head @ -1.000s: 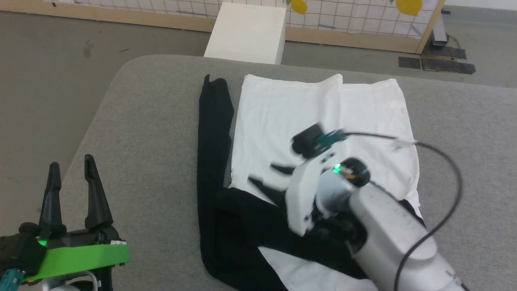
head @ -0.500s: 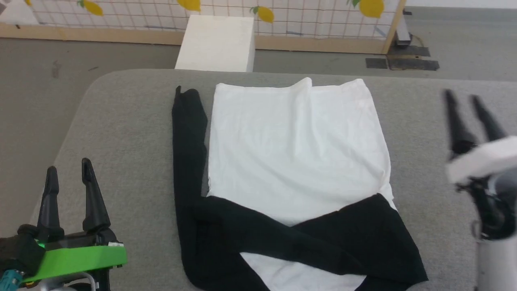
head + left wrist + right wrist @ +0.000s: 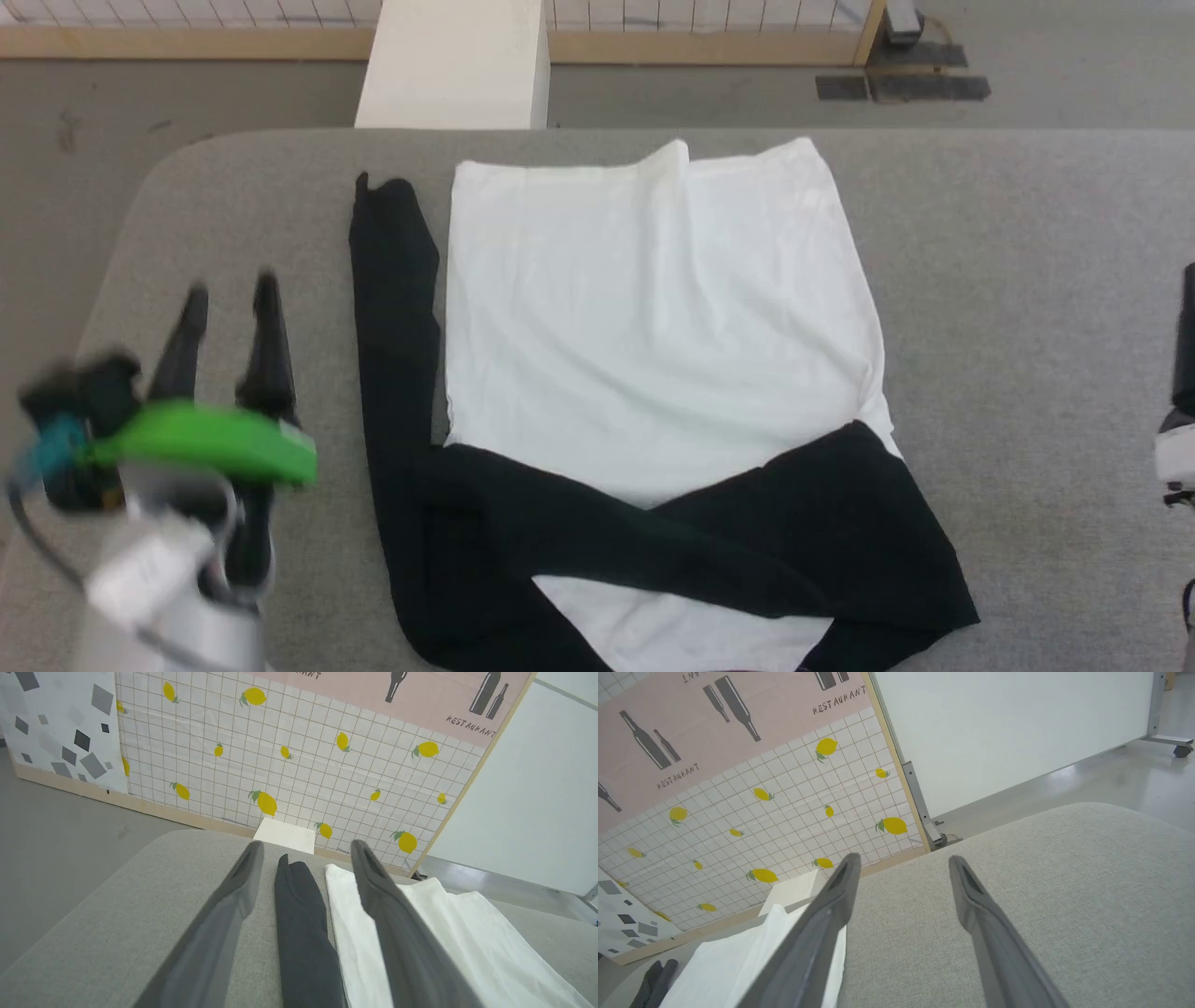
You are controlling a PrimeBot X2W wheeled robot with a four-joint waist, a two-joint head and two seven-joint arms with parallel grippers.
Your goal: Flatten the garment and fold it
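The garment (image 3: 653, 317) lies spread on the grey table (image 3: 1027, 280), white body up. One black sleeve (image 3: 392, 308) runs straight along its left side. The other black sleeve (image 3: 747, 541) is folded across the near part. My left gripper (image 3: 231, 291) hovers open to the left of the straight sleeve and holds nothing. In the left wrist view that sleeve (image 3: 301, 914) shows between the open fingers of the left gripper (image 3: 306, 843), with the white body (image 3: 448, 933) to the right. My right gripper (image 3: 904, 858) is open and empty over bare table, right of the garment (image 3: 738, 961).
A white box (image 3: 457, 61) stands on the floor just beyond the table's far edge. Behind it runs a lemon-tiled partition (image 3: 280, 765). Dark mats (image 3: 901, 87) lie on the floor at the far right. The table's left corner is rounded.
My right arm has swung from above the garment out to the right edge of the head view. The left gripper has moved forward toward the straight sleeve. The head camera has shifted too.
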